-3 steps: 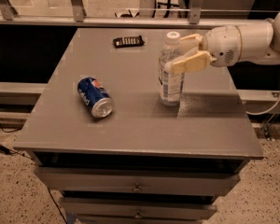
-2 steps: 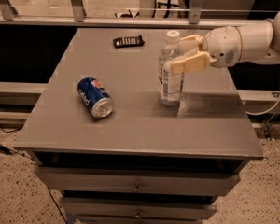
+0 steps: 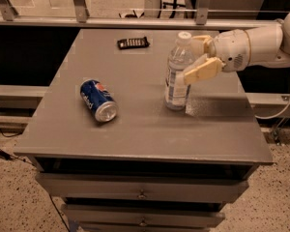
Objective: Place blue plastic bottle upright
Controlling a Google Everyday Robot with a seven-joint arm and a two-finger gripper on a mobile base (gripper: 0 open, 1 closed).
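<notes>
The blue plastic bottle (image 3: 177,79), clear with a white cap and a white label printed in blue, stands upright on the grey table (image 3: 140,129), right of its middle. My gripper (image 3: 190,57) reaches in from the right at the bottle's upper half. Its tan fingers (image 3: 202,70) sit on either side of the bottle, the near one over the bottle's front and the far one by the neck. The gripper is open around the bottle, whose base rests on the table top.
A dark-blue Pepsi can (image 3: 98,100) lies on its side at the table's left. A small black remote-like device (image 3: 133,43) lies near the back edge. Metal railings run behind the table. Drawers are below the front edge.
</notes>
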